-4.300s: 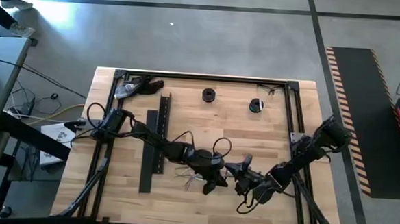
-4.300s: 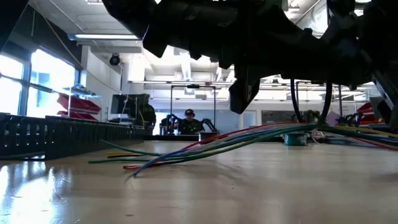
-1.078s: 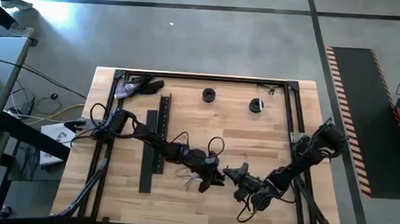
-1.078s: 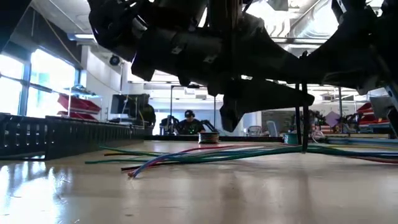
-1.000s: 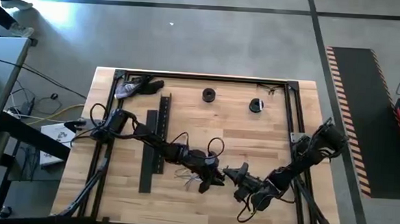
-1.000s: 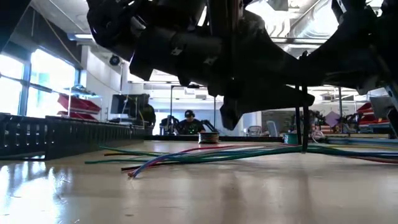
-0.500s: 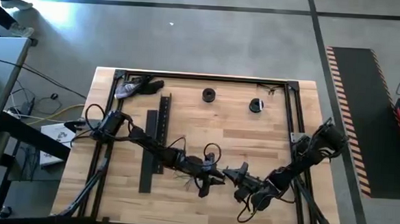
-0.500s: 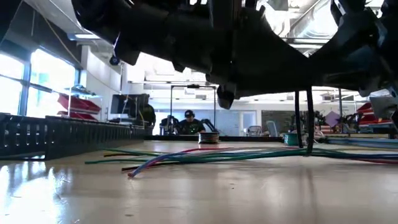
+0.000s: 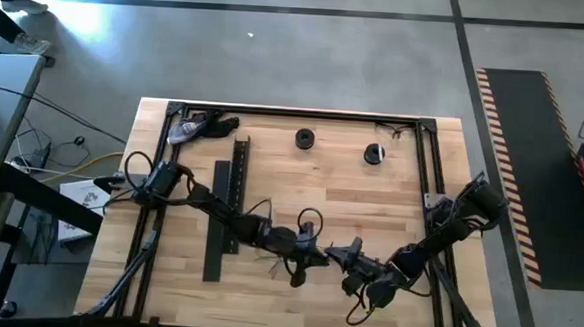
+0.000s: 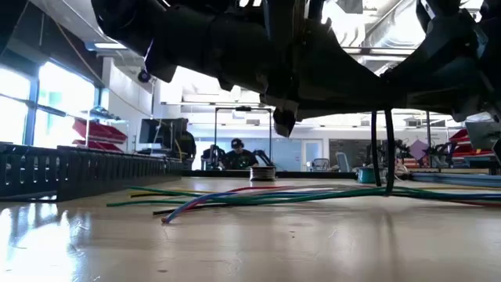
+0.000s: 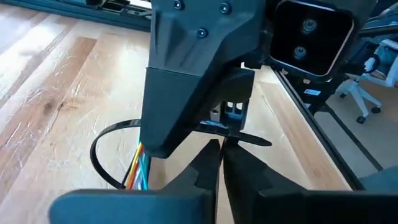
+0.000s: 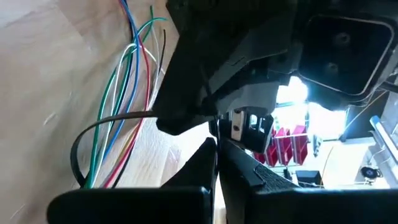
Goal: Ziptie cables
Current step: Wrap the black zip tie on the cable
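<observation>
Black ziptie loops around the cables; left gripper and right gripper, both pinched on its tail, meet nose-to-nose.

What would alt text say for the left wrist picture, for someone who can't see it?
A black zip tie loops around a bundle of coloured cables above a wooden table. The left tool, fingers closed, meets the right tool at the tie's strap; whether the right one's fingers are closed isn't visible.
</observation>
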Tool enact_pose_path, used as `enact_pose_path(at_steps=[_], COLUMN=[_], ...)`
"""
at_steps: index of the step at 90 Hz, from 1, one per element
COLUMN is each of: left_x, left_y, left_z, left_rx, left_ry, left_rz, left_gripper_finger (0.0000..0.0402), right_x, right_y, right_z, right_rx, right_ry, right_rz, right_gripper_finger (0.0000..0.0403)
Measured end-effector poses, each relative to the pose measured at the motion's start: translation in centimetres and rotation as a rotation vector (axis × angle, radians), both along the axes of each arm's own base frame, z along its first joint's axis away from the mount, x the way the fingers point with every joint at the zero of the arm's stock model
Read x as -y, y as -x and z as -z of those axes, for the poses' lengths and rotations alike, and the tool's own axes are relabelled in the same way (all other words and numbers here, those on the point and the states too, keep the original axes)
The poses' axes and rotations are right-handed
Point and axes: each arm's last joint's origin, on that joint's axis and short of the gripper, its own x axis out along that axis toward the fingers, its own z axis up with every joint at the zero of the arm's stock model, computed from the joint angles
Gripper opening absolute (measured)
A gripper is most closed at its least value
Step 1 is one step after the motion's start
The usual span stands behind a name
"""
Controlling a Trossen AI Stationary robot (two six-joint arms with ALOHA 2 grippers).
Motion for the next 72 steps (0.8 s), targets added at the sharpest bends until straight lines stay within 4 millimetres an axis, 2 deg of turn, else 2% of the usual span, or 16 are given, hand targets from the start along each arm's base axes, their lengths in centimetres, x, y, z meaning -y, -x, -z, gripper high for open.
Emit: enact_pose_path(at_steps=[52,72], left_x=[-1.7,-2.0], left_y=[-0.5,0.0], left_z=[0.1,0.7], left_rx=[-0.059,-0.057], left_ry=[0.197,0.220], left_rz=[0.004,-0.003], left_gripper_finger=[0.0000,0.0000], right_x=[-0.3,-0.5], right_y=[0.0,0.1], right_z=[-0.2,-0.2], right_rx=[-0.025,-0.047], right_ry=[0.075,0.098], right_rz=[-0.056,-0.098], right_gripper_finger=[0.0000,0.0000])
